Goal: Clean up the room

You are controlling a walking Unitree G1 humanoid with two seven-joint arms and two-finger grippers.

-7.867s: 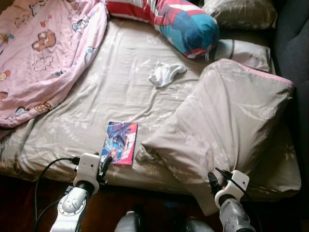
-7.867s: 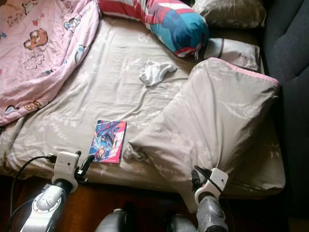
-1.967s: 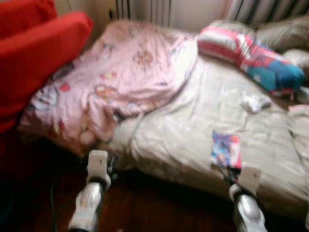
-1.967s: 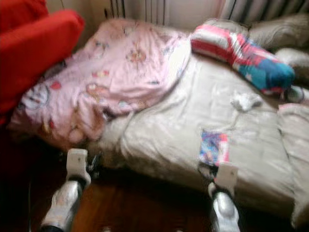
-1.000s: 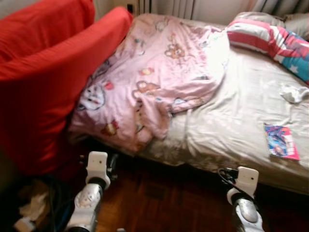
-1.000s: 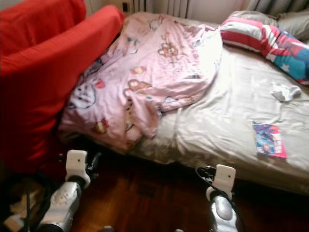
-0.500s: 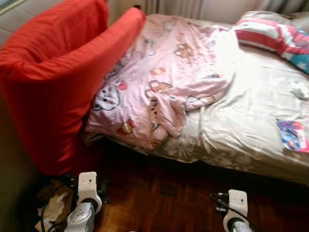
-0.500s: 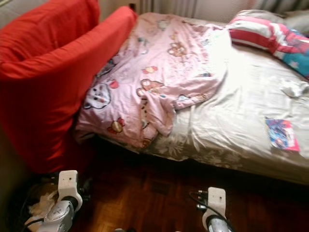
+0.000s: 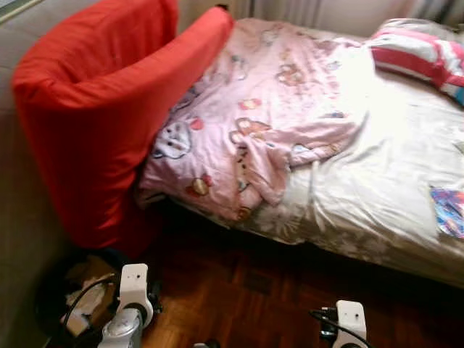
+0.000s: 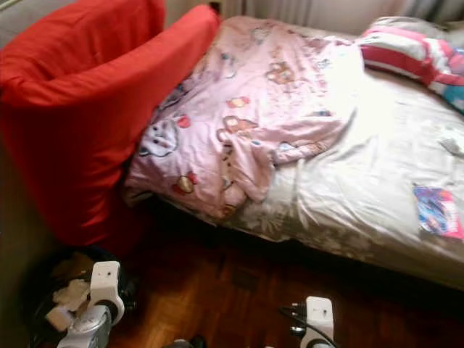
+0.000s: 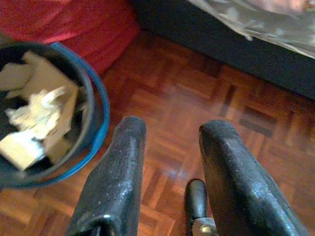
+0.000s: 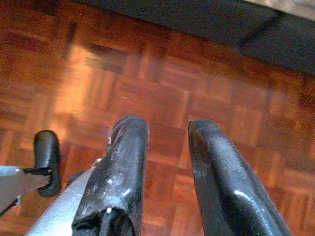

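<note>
Nearest, at 7 o'clock in the head views, the left tool (image 11: 172, 142) hangs low over the parquet floor (image 11: 197, 98), its two black fingers (image 11: 120, 167) set a moderate gap apart and holding nothing. Just beside it, at 8 o'clock, stands a dark waste bin (image 9: 51, 290) with a blue rim, loaded with crumpled paper and bits of card (image 11: 39, 113). At 5 o'clock the right tool (image 12: 165, 147) hangs over the same floor, its fingers (image 12: 125, 147) narrowly parted and also empty.

Beyond the strip of floor lies the bed (image 9: 362, 210), running from 6 o'clock away toward 1 o'clock, covered in a pale grey patterned sheet. A small colourful book (image 10: 437, 210) lies flat on the sheet near the bed's near edge at 3 o'clock. A pink cartoon-print blanket (image 9: 268, 116) is heaped over the left part of the bed, its lower edge spilling over the mattress side at about 7 o'clock from the centre. A folded red mattress (image 9: 101, 109) stands at 9 to 11 o'clock, its edge pressed against the blanket and the bed's side.

Farthest, at 2 o'clock, a red-and-white striped pillow (image 9: 417, 54) with a blue end rests on the sheet, with a grey pillow just behind it
</note>
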